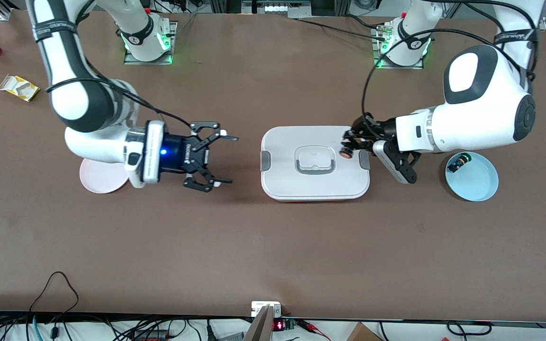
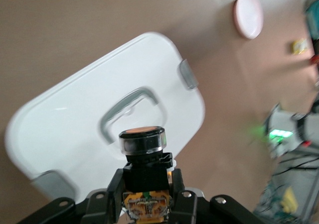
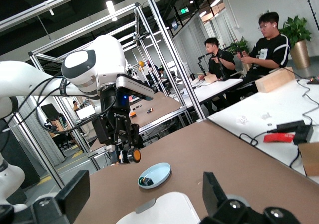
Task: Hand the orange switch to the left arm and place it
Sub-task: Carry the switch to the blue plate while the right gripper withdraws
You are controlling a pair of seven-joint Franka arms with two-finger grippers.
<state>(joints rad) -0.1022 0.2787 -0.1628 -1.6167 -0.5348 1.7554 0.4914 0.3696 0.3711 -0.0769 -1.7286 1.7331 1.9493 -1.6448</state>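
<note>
Two arms are working this handover, and I am seeing it roughly half done. I am holding the orange switch (image 1: 347, 152) clenched in the left gripper (image 1: 354, 144), lifted off the desk (image 1: 273, 246) and hanging over the edge of the box (image 1: 314, 163) at the left arm's end. The right gripper (image 1: 213, 158) is hovering with its jaws spread wide and nothing in them, over bare desk between the box and the pink plate (image 1: 100, 177), pointing toward the box. I am judging the pickup finished; what is left is carrying the switch across above the lid without touching it, passing it into the waiting jaws, and letting go.

Looking through the left wrist view, I am getting the detail the front view lacks: the jaws are pinching the switch's black body low down, with the orange cap (image 2: 142, 131) pointing out over the lid's recessed handle (image 2: 130, 107). The right wrist view is showing how high the switch (image 3: 132, 155) is riding, well above the desk, with the blue plate (image 3: 154, 175) lower down carrying the other small switch (image 3: 143, 181).
</note>
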